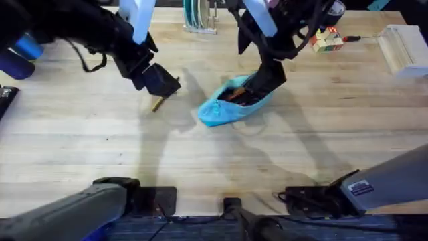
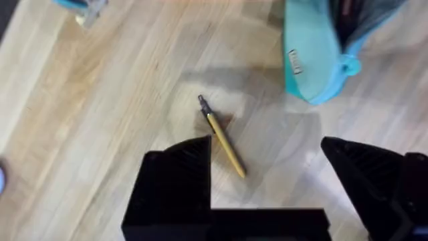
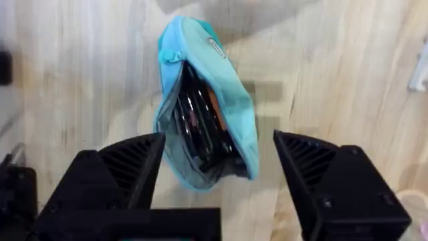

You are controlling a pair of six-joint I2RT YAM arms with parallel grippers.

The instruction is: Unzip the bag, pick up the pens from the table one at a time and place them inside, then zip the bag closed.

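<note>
Light blue bag [image 1: 231,107] lies unzipped on the table [image 1: 200,161], pens visible inside. Right gripper [image 3: 217,167] hovers over it, spread wide, empty. Left gripper [image 2: 267,174], wide open and empty, hovers over one pen [image 2: 224,140] beside the bag.

No text, brand or number can be read anywhere. The bag [image 2: 314,57] carries a small pale tag [image 2: 294,62] near its zipper end, also seen in the right wrist view [image 3: 215,47], but its marks are too small to make out. A white label [image 1: 362,188] sits on the right arm close under the overhead camera, and its print is too blurred to read; the coloured blocks [image 1: 326,40] at the far edge of the table [image 1: 214,154] show no legible letters.
</note>
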